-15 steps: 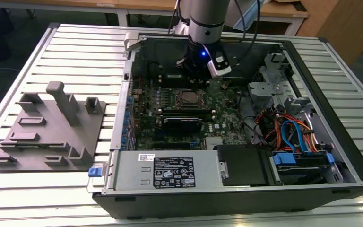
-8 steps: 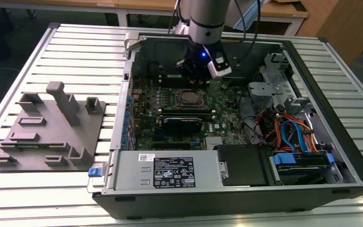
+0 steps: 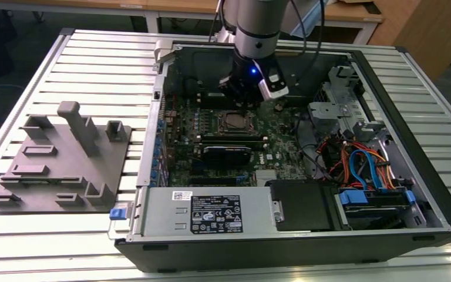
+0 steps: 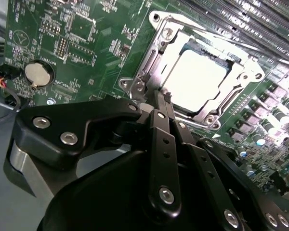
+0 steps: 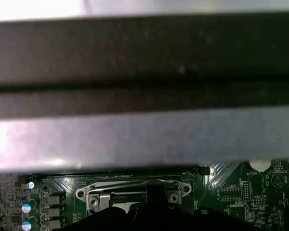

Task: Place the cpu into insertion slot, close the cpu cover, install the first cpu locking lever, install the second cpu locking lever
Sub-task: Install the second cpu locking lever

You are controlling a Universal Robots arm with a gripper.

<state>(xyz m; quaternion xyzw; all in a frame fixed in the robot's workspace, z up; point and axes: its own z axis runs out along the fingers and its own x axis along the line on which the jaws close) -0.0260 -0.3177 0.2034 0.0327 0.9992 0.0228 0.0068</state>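
Hovering over the motherboard, your hand (image 4: 164,102) has its fingers pinched together on nothing at the one o'clock edge of the insertion slot (image 4: 202,77), where the cpu (image 4: 198,79) sits seated under the cpu cover (image 4: 156,55), probably lining up on a lever.

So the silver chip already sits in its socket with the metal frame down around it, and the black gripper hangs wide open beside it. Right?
Not quite. In the second wrist view the gripper has its fingers pressed together, not wide open. The rest holds: the cpu lies in the insertion slot with the cpu cover down around it.
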